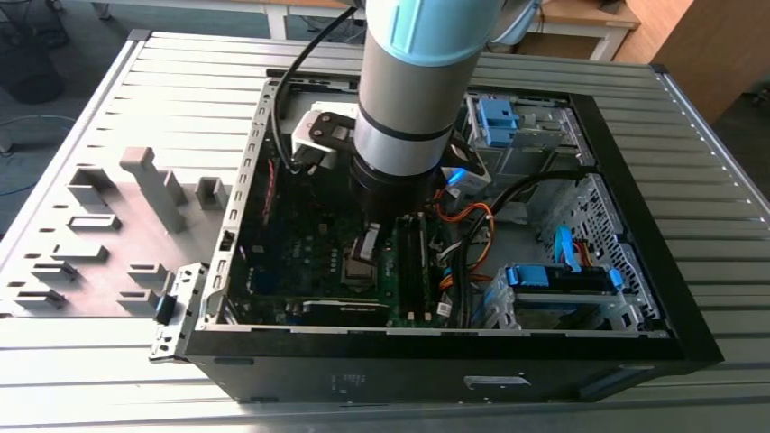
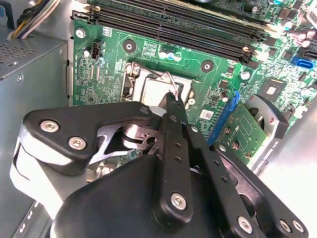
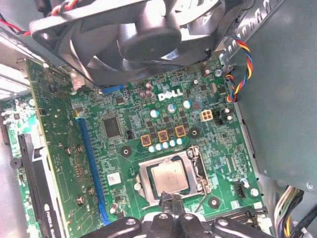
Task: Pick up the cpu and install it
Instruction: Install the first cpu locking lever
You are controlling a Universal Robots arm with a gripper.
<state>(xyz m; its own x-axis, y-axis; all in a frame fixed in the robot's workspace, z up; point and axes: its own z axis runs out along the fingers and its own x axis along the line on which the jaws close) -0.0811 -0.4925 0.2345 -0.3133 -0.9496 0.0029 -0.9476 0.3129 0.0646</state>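
The cpu (image 3: 169,177) is a small silver-grey square lying flat in the motherboard socket, with the metal socket frame (image 3: 144,179) around it. It also appears in the second wrist view as the cpu (image 2: 156,89), partly behind my fingers. My gripper (image 2: 172,99) hovers just over the socket's edge, its tip beside the thin wire lever (image 2: 169,77). The jaws are shut together with nothing between them. In the first wrist view the gripper (image 3: 169,199) sits right at the cpu's near edge. In the exterior view my arm (image 1: 403,135) reaches down into the open PC case.
Long black memory sticks (image 2: 188,27) run beside the socket, and a blue slot (image 3: 91,163) lies on its other side. A black fan (image 3: 143,34) hangs above the board. Cables (image 1: 463,230) and drive cages (image 1: 560,280) fill the case toward the exterior view's right.
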